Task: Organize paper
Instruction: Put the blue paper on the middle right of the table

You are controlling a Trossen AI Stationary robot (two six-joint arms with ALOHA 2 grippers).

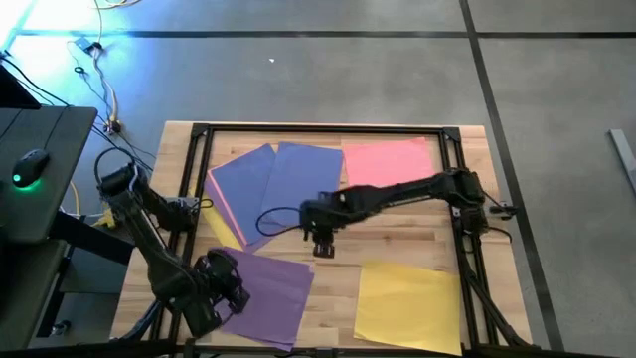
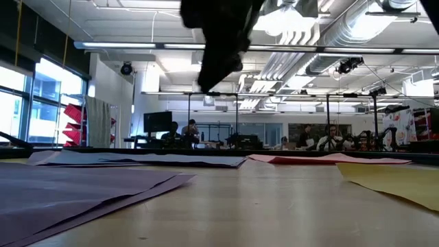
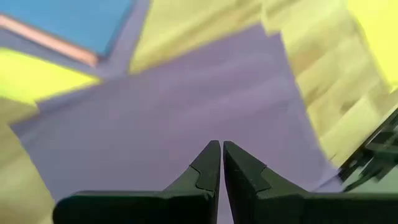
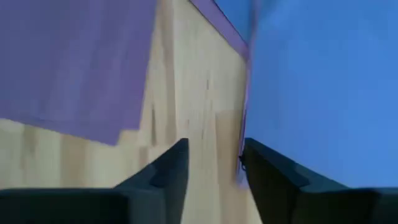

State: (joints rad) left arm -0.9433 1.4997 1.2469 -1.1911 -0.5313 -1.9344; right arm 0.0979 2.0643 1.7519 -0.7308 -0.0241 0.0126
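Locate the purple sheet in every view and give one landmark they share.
High view: purple sheet, lower left, under the left hand.
Low view: left foreground.
Left wrist view: fills the centre.
Right wrist view: upper left.
Shared landmark: wooden table.

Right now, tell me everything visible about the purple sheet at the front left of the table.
The purple sheet is a thin, flat, roughly square piece of what looks like paper, matte and uncreased. It lies flat on the wooden table, turned at a slight angle, near the front left corner. One corner overlaps a yellow sheet behind it. The left hand sits over its left edge, shut. In the low view the sheet's edge lifts slightly off the wood.
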